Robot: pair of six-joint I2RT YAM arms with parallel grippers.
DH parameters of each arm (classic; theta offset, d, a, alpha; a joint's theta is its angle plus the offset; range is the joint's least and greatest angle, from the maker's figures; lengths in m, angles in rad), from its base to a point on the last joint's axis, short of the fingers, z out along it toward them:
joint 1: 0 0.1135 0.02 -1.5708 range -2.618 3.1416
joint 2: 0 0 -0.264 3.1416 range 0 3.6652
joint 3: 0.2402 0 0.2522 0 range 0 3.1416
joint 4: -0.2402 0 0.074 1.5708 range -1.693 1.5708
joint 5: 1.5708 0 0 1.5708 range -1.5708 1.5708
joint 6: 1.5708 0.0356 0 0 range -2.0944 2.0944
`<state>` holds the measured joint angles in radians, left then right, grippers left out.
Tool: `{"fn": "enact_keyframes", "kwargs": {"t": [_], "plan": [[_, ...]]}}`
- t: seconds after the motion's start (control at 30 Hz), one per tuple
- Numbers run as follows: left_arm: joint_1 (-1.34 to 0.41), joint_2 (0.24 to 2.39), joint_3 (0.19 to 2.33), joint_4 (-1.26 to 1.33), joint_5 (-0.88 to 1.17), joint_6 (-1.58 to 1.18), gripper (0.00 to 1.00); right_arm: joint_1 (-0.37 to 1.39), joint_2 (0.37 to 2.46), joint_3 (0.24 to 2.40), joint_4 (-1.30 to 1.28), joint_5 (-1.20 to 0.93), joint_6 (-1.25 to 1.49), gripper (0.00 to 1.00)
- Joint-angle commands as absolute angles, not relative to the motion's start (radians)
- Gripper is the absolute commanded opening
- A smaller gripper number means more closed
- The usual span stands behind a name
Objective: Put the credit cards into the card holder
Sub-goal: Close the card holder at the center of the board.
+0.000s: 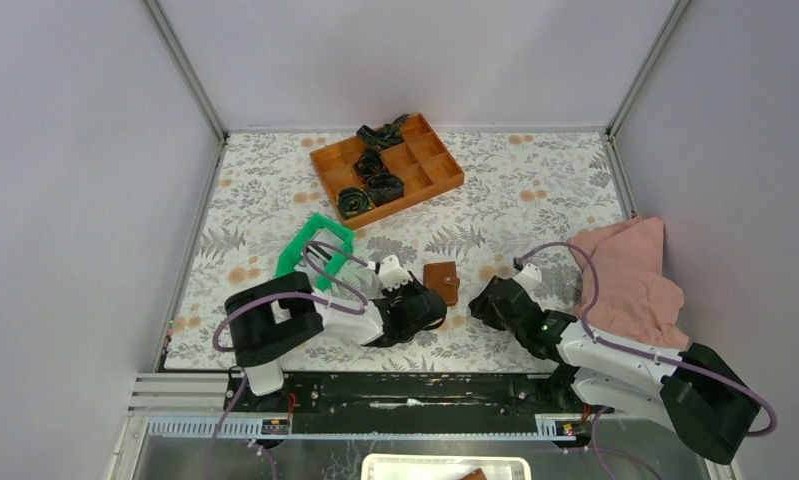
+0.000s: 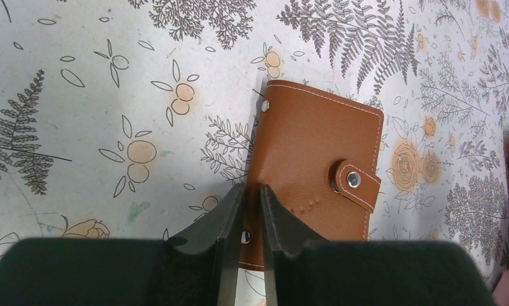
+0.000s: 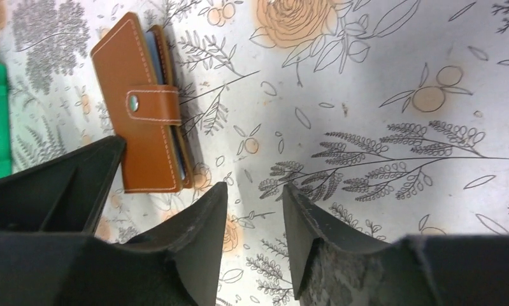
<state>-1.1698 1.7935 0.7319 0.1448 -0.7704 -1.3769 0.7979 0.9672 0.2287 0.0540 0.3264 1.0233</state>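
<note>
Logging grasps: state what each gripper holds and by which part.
Left gripper pinches the closed brown leather-like card holder by its riveted long edge, near one end. Right gripper is open, holding nothing.

You have the floral-printed table (image 1: 535,190) boxed in by plain pale grey walls (image 1: 75,150) on three sides. Aluminium posts (image 1: 185,70) rise from its far corners, and soft light falls evenly across it.
</note>
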Motion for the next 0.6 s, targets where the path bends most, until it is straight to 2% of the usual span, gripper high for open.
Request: {"fn": "enact_keyframes", "kwargs": {"t": [0.0, 0.13, 0.33, 0.4, 0.57], "plan": [[-1.184, 1.873, 0.652, -0.231, -0.570, -1.333, 0.24, 0.799, 1.056, 0.284, -0.030, 0.426, 0.989, 0.42], [-1.183, 1.859, 0.659, -0.252, -0.583, -1.332, 0.30, 0.797, 1.122, 0.328, 0.009, 0.436, 0.970, 0.33], [-1.183, 1.823, 0.688, -0.320, -0.631, -1.334, 0.46, 0.755, 1.147, 0.391, 0.030, 0.449, 0.917, 0.27], [-1.184, 1.807, 0.698, -0.342, -0.648, -1.338, 0.49, 0.740, 1.163, 0.408, 0.040, 0.442, 0.901, 0.26], [-1.184, 1.777, 0.686, -0.381, -0.695, -1.367, 0.49, 0.707, 1.220, 0.442, 0.083, 0.403, 0.877, 0.24]]}}
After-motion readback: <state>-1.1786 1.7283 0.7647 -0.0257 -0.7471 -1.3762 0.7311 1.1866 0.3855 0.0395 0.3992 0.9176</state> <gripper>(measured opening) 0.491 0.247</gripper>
